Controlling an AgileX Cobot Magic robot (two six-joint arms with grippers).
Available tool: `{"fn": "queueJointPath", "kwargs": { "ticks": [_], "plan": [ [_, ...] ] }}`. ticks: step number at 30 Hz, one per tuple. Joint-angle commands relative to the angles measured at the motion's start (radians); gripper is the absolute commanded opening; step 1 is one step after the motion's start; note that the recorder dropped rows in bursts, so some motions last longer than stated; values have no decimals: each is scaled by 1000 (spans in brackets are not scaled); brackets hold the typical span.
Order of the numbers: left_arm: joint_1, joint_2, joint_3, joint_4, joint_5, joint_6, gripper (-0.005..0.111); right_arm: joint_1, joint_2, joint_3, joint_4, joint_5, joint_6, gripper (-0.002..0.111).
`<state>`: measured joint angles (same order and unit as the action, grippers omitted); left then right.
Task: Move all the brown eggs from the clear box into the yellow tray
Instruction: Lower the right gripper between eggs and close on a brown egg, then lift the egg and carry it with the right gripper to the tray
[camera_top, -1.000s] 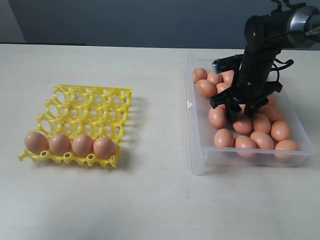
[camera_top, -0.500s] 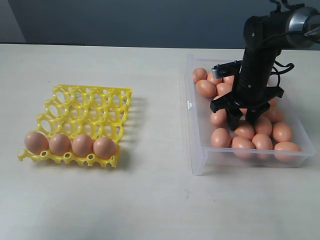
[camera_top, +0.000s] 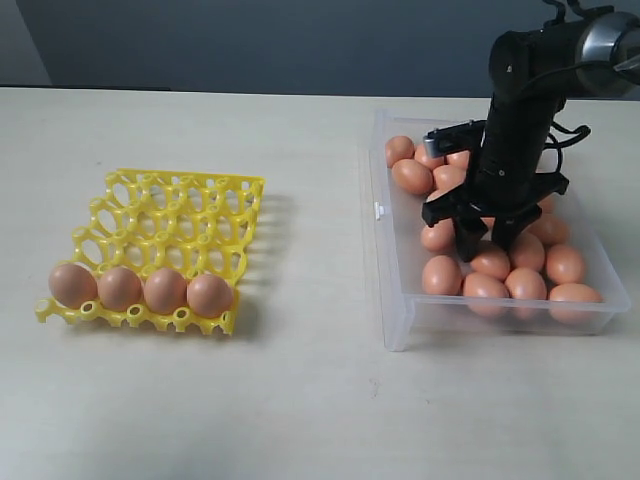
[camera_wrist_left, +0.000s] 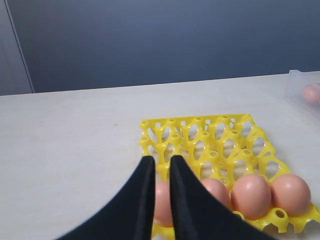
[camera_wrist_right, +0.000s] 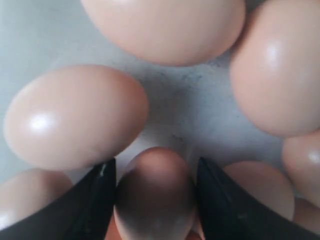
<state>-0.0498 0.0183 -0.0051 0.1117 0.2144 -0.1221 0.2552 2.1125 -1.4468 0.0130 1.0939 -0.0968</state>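
Exterior view: a bright yellow plastic lattice of round cups, the yellow tray (camera_top: 150, 205), lies at the left of the frame on a pale tabletop (camera_top: 300, 400). Four smooth orange-brown oval eggs (camera_top: 120, 288) fill the tray's row nearest the lower edge, side by side.

At the right of the frame stands a shallow transparent plastic container, the clear box (camera_top: 390, 310), with a small white clip (camera_top: 379, 210) on its left wall. It holds more than a dozen brown eggs (camera_top: 412, 176), spread from its upper end down to all along its lower edge.

The black right gripper (camera_top: 480, 240) points down into the middle of the box among the eggs.

Right wrist view: the two dark fingers (camera_wrist_right: 97, 200) of the right gripper stand on either side of one shadowed egg (camera_wrist_right: 154, 185) and pinch it. Its neighbours lie around it on the box floor (camera_wrist_right: 170, 105).

Left wrist view: the left gripper (camera_wrist_left: 159, 159) points nearly level, with the yellow tray beyond its fingertips. Its black fingers are drawn almost together, a thin slit between them and nothing gripped. A corner of the clear box with one egg shows at the upper right of that frame
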Motion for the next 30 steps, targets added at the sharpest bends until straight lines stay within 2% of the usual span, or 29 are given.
{"fn": "queueJointPath", "kwargs": {
  "ticks": [1,14,18,21,25,30],
  "plan": [
    [-2,6,5,2,-6,-1,12,-5,-57,16,-33,-5,-8,2],
    [-2,6,5,2,-6,-1,12,-3,-232,16,4,-136,-8,2],
    [-2,6,5,2,-6,-1,12,-3,-264,16,200,-231,-108,2],
    [-2,6,5,2,-6,-1,12,18,-266,16,430,-280,-282,2],
    [-2,6,5,2,-6,-1,12,93,-263,16,642,-358,-507,2],
    [-2,6,5,2,-6,-1,12,220,-235,16,762,-502,-665,2]
  ]
}}
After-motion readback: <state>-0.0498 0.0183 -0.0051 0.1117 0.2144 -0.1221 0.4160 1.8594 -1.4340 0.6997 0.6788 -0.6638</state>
